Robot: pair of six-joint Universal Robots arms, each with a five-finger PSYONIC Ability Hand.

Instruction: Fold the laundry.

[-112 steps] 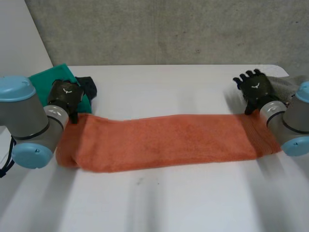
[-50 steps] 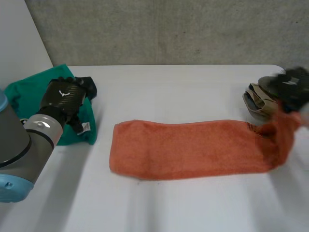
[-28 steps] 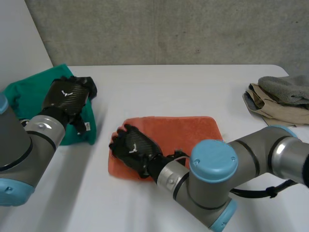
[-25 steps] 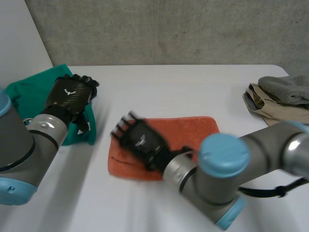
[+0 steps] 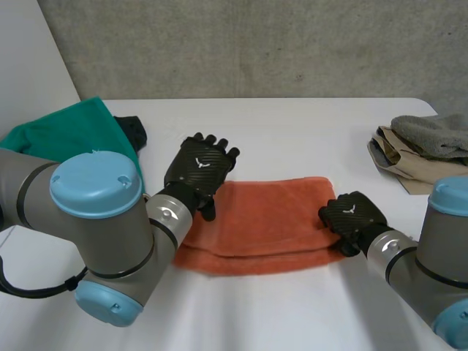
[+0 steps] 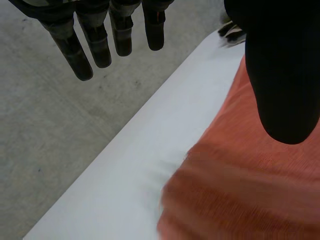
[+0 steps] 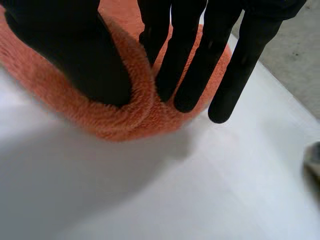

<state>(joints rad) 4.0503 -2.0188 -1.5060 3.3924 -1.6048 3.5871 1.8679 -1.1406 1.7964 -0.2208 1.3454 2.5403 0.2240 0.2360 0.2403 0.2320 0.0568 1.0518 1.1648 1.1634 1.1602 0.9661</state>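
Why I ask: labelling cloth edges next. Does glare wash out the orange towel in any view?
Head view: even light, no glare on the orange towel or white table. Left wrist view: towel evenly lit. Right wrist view: no glare; the right hand hides part.

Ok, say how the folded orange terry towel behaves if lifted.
Probably floppy: the folded orange terry towel bunches into a soft ridge where the right hand pinches it. Its layers would likely sag apart. The fuzzy pile should resist slipping.
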